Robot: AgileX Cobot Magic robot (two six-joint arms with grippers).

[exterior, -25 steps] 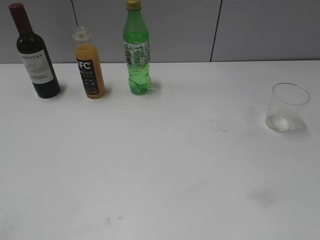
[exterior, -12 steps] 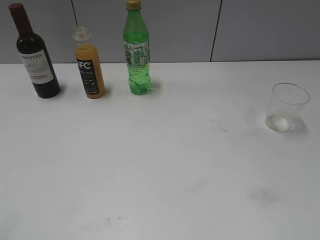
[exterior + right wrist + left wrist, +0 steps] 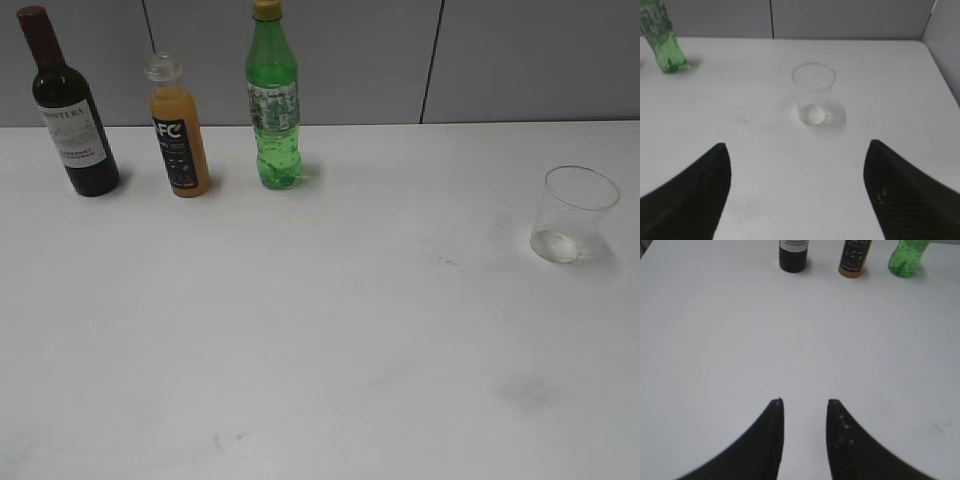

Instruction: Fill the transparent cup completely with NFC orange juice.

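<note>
Exterior view showed nothing done yet: the transparent cup [image 3: 578,214] stood empty at the table's right, well apart from the capped NFC orange juice [image 3: 178,128] at the rear left. Left gripper [image 3: 805,402] was slightly parted, right gripper [image 3: 797,160] spread wide. Nothing on the table had shifted since earlier.

Left gripper [image 3: 805,402] hangs above the tabletop, its dark fingers a narrow gap apart, holding nothing. Right gripper [image 3: 796,150] sits spread wide, fingers far apart, empty too.
</note>
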